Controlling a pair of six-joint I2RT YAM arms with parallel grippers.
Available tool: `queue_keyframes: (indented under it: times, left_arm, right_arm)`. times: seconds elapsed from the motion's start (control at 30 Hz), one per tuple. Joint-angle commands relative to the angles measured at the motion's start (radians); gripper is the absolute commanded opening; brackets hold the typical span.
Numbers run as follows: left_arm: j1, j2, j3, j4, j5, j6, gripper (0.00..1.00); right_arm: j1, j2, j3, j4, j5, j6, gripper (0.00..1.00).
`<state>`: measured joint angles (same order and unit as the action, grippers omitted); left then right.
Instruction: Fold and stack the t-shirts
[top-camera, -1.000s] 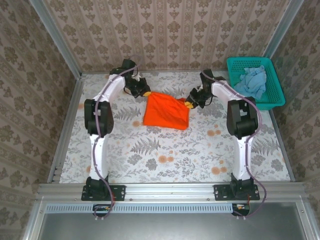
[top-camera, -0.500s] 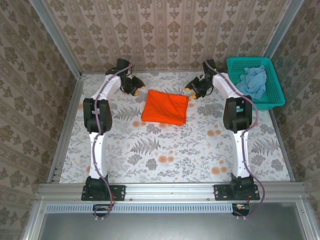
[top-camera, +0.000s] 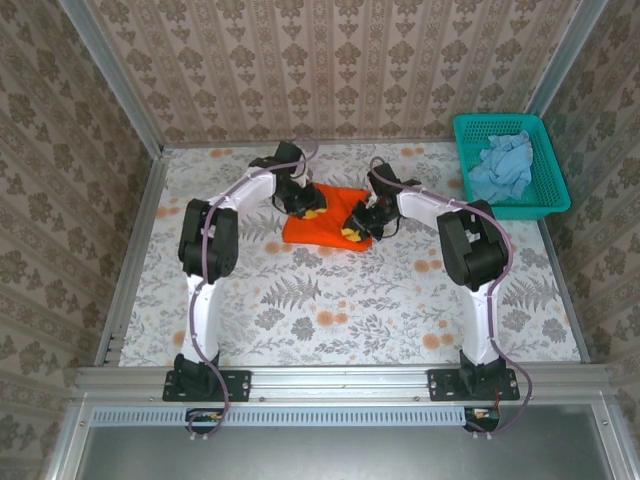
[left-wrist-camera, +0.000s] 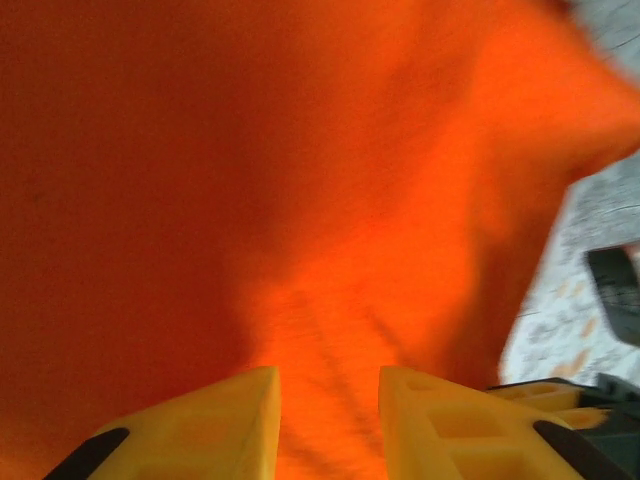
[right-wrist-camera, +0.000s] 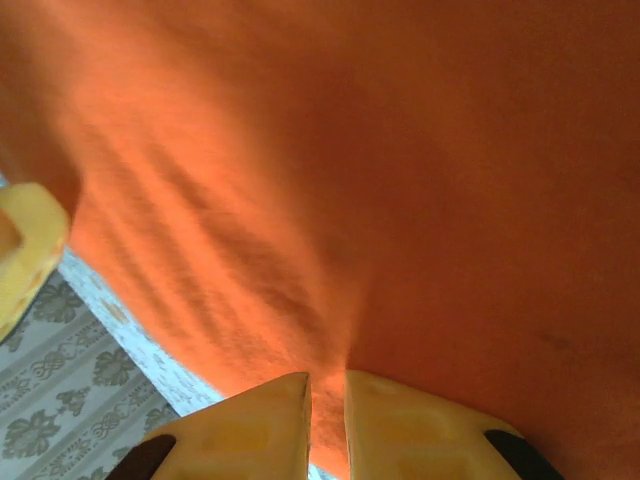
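Left claw (left-wrist-camera: 327, 390) over orange t-shirt (left-wrist-camera: 300, 150); right claw (right-wrist-camera: 327, 385) over it too

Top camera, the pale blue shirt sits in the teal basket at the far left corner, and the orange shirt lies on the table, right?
No. The top external view shows the teal basket, pale blue shirt inside, at the far right corner, not left. The orange shirt does lie on the table.

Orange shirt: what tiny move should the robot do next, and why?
Probably close the left tool on the orange shirt. Its fingers stand apart with cloth between them, while the right tool's are slightly apart over the cloth too, so the left would then hold the shirt for another fold.
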<state>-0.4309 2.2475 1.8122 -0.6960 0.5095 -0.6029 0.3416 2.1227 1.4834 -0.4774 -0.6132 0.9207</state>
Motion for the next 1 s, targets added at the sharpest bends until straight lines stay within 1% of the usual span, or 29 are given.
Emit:
queue_keyframes:
  times: [0.0, 0.03, 0.1, 0.17, 0.33, 0.43, 0.5, 0.57, 0.67, 0.73, 0.77, 0.83, 0.87, 0.97]
  left_arm:
    - [0.018, 0.004, -0.088, -0.019, -0.058, 0.078, 0.32]
    - [0.02, -0.008, -0.131, -0.014, -0.092, 0.088, 0.32]
    - [0.024, -0.038, -0.22, 0.012, -0.108, 0.096, 0.32]
    - [0.024, -0.071, -0.314, 0.041, -0.098, 0.109, 0.33]
    - [0.02, -0.215, -0.578, 0.115, -0.052, 0.111, 0.33]
    - [0.015, -0.305, -0.693, 0.119, -0.027, 0.113, 0.35]
    - [0.015, -0.362, -0.732, 0.103, -0.022, 0.119, 0.38]
    - [0.02, -0.415, -0.73, 0.067, -0.026, 0.136, 0.41]
    - [0.06, -0.473, -0.663, 0.008, -0.024, 0.148, 0.51]
    - [0.097, -0.481, -0.58, -0.036, -0.023, 0.166, 0.6]
    - [0.113, -0.478, -0.549, -0.045, -0.024, 0.177, 0.63]
    - [0.146, -0.456, -0.486, -0.058, -0.032, 0.206, 0.64]
    - [0.159, -0.437, -0.46, -0.063, -0.03, 0.215, 0.64]
    - [0.185, -0.351, -0.383, -0.062, -0.013, 0.235, 0.62]
  right_arm:
    - [-0.004, 0.033, -0.065, 0.03, 0.037, -0.003, 0.18]
    - [-0.002, 0.037, -0.087, 0.031, 0.049, -0.024, 0.19]
    - [-0.002, 0.038, -0.126, 0.022, 0.069, -0.059, 0.19]
    - [-0.001, 0.027, -0.173, 0.029, 0.079, -0.085, 0.19]
    - [0.022, -0.029, -0.302, 0.065, 0.081, -0.149, 0.22]
    - [0.027, -0.081, -0.344, 0.065, 0.071, -0.177, 0.23]
    - [0.035, -0.127, -0.339, 0.063, 0.062, -0.203, 0.27]
    - [0.046, -0.171, -0.324, 0.098, 0.024, -0.207, 0.3]
    - [0.051, -0.226, -0.281, 0.157, -0.013, -0.18, 0.36]
    - [0.049, -0.24, -0.23, 0.191, -0.017, -0.18, 0.41]
    - [0.049, -0.236, -0.204, 0.201, -0.012, -0.191, 0.42]
    - [0.047, -0.205, -0.122, 0.188, 0.027, -0.225, 0.44]
    - [0.045, -0.174, -0.08, 0.175, 0.037, -0.238, 0.44]
    - [0.042, -0.036, 0.103, 0.094, 0.033, -0.256, 0.36]
